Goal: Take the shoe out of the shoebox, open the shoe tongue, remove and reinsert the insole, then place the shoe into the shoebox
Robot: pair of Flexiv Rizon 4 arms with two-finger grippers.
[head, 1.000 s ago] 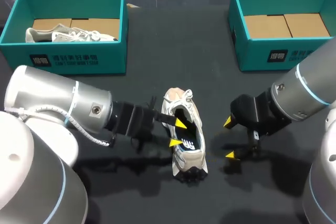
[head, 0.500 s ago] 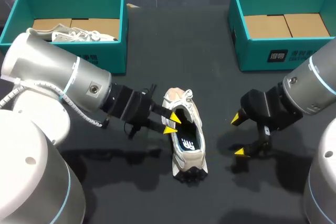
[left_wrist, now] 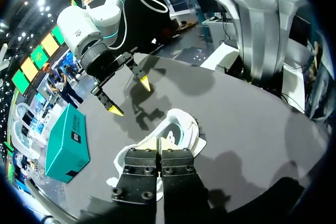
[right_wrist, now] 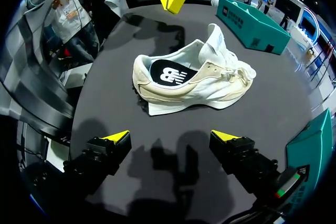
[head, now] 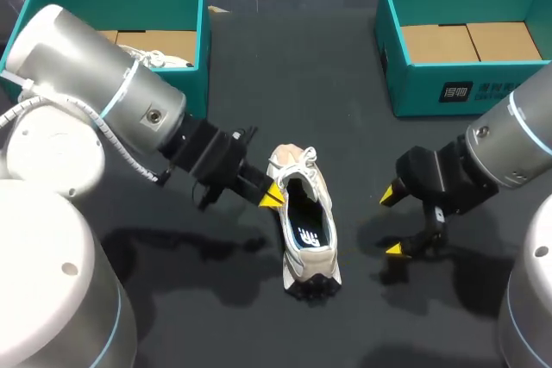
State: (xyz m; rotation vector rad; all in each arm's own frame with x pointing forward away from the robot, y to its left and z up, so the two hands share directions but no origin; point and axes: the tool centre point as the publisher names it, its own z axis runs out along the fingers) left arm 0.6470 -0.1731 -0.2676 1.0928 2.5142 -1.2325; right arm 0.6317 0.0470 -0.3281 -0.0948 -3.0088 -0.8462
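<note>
The shoe (head: 308, 223) is standing upright on its sole at the middle of the dark table (head: 259, 66), heel toward me and toe pointing away. I am holding my left gripper (head: 269, 197) in the air above the shoe's left side, clear of it. Its two fingers are pressed together, and in the left wrist view the gripper (left_wrist: 158, 146) is overlapping the shoe (left_wrist: 181, 129) without touching it. No material is pinched between them. My right gripper (head: 393, 222) is hovering near the shoe's right side without touching it. Its fingers are standing wide apart with nothing between them. In the right wrist view the shoe (right_wrist: 194, 80) is lying broadside ahead of that gripper (right_wrist: 170, 136).

A stretch of dark tabletop is separating the right gripper from the shoe, and more is running from the toe to the far edge. Two teal boxes are sitting along that far edge, well apart from each other. The left shoebox (head: 116, 92) is sitting behind my left arm, which is covering part of it. The right shoebox (head: 457, 84) is sitting beyond my right arm, showing a brown cardboard floor. A second shoe (head: 159, 59), pale with white laces, is peeking out inside the left shoebox.

The shoe on the table is a cream and beige trainer with white laces and a dark outsole at the heel. Its tongue (right_wrist: 215, 38) is standing up, leaving the opening wide. The insole (right_wrist: 169, 74) is lying inside, dark with a white mark at the heel end.
</note>
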